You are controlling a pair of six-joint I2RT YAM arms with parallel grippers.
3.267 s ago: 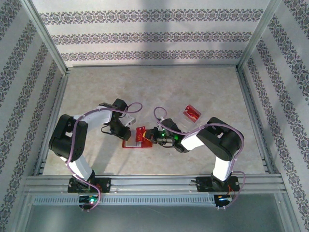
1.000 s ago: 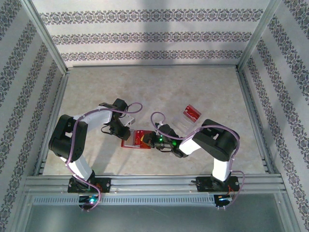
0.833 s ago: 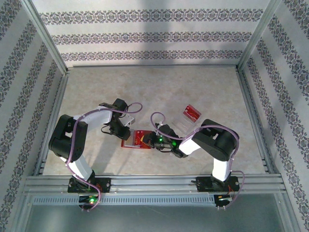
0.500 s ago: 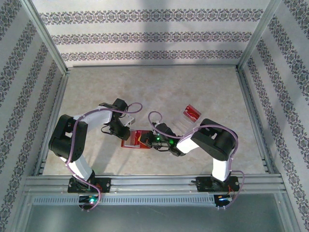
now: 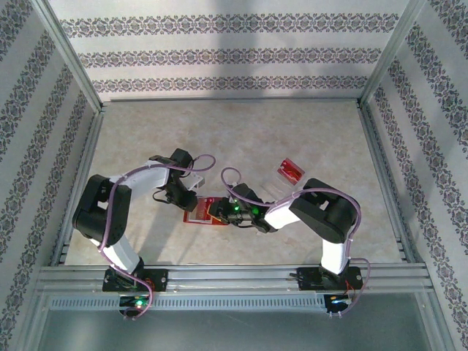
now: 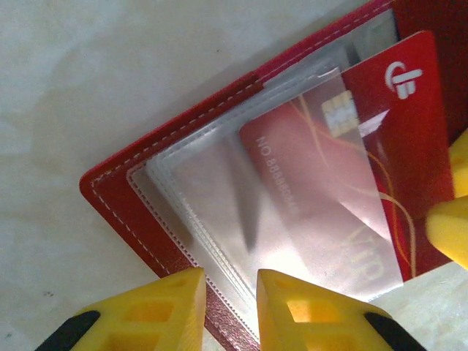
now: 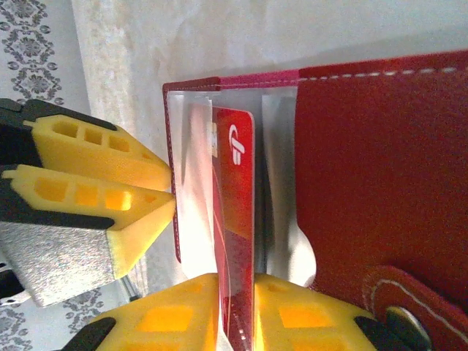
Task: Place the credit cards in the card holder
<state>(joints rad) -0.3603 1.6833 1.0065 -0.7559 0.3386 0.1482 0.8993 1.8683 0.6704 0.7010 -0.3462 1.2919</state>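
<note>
Observer: Status of insertion?
Operator: I saw left gripper (image 6: 230, 307) clamping card holder (image 6: 117, 183) edge on table (image 6: 73, 58); credit card (image 6: 409, 146) half-sleeved between right gripper (image 7: 235, 314) fingers, grip unclear. I judged: push straight, holder pinned.

The left arm (image 5: 102, 219) and right arm (image 5: 333, 216) are built of bulky black joints and white links, on black bases bolted to the rail (image 5: 234, 276). A purple cable (image 5: 207, 161) loops along each arm. Green lights (image 5: 131, 301) glow just in front of the rail, below each base. The left gripper (image 6: 228, 285) and right gripper (image 7: 235, 281) have yellow fingers (image 7: 95, 142) with rectangular hollows and black mounts.
</note>
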